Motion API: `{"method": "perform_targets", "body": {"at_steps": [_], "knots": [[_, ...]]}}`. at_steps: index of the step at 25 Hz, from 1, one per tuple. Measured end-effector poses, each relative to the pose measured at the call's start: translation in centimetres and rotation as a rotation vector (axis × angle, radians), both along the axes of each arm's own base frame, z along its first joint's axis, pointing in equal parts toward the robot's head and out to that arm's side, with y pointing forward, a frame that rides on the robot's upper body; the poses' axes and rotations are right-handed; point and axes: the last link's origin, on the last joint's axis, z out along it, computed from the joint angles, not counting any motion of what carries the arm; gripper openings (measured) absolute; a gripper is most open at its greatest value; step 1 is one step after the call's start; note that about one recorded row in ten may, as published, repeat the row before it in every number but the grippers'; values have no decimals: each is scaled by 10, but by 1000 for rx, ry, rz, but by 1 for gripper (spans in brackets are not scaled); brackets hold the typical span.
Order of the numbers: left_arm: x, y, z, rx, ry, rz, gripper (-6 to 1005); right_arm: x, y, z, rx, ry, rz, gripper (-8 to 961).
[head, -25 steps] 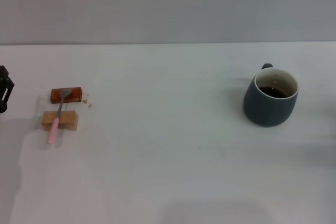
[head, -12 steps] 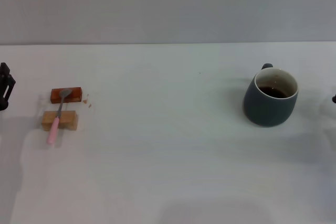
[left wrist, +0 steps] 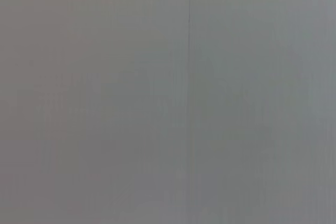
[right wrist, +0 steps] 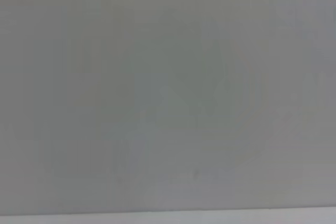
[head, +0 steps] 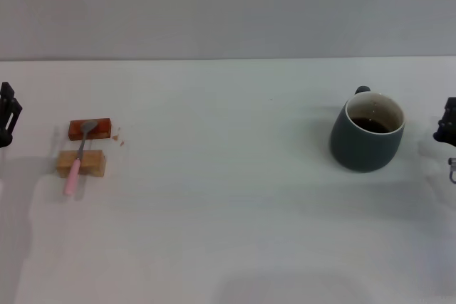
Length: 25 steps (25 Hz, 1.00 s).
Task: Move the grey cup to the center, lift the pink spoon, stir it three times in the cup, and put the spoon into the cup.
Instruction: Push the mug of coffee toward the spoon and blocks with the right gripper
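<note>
Blue-grey ceramic, the cup (head: 367, 140) stands upright at the right of the head view's middle band, its handle mostly hidden behind the body, only a dark nub showing at the far rim; dark liquid shows inside the off-white rim. Far across the white table (head: 228, 211), at the left, the spoon (head: 78, 158) lies with its metal bowl on a reddish-brown block (head: 90, 129) and its pink handle across a tan block (head: 81, 164), the handle's end overhanging toward the frame's bottom. A few brownish specks lie just right of the red block, too small to identify. The left gripper (head: 6, 122) is cut off by the left edge, well apart from the spoon, and I cannot tell how far it is open. The right gripper (head: 447, 124) pokes in at the right edge, near the cup but not touching; its opening is likewise unreadable. Both wrist views show only plain grey surface.
</note>
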Motion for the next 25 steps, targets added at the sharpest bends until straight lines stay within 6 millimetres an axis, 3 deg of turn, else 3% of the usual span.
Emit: {"method": "perform_targets", "body": {"at_steps": [17, 25], "knots": [[2, 1, 0, 3, -5, -6, 848, -29, 4, -31, -145, -8, 91, 0], [3, 2, 0, 2, -7, -7, 848, -56, 5, -55, -240, -4, 175, 0]]}}
